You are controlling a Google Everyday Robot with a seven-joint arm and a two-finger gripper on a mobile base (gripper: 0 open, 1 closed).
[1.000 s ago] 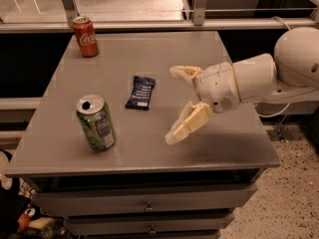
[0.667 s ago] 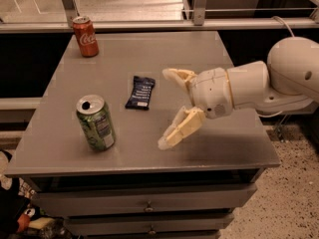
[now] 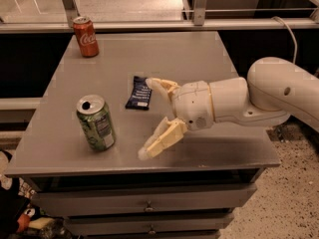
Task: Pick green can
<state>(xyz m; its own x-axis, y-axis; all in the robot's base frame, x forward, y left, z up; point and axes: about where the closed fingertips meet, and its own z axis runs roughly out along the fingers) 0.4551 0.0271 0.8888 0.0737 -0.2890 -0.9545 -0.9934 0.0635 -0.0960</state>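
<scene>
Camera view, from front to back: at the bottom of the frame, the drawer fronts [image 3: 99, 203] of a grey metal table [image 3: 199, 59] face the camera, with speckled floor [image 3: 294, 208] at lower right. On the tabletop near its front edge, left of centre, the green can [image 3: 94, 123] stands upright; its silver top shows an opened tab hole and a pale label panel faces right. Right of the can and apart from it, the gripper [image 3: 147, 118] is at the centre of the frame, low over the tabletop, pointing left toward the can. Its jaws are spread wide and hold nothing: one pale finger [image 3: 162, 141] reaches toward the front edge, the other [image 3: 159, 86] lies farther back. The white arm [image 3: 269, 93] enters from the right edge. A dark blue snack packet [image 3: 138, 92] lies flat just beside the rear finger, partly overlapped by it in this view. A red Coca-Cola can [image 3: 85, 36] stands upright at the table's far left corner, well apart from the gripper. Behind the table, a metal rail [image 3: 149, 26] runs across the upper frame.
</scene>
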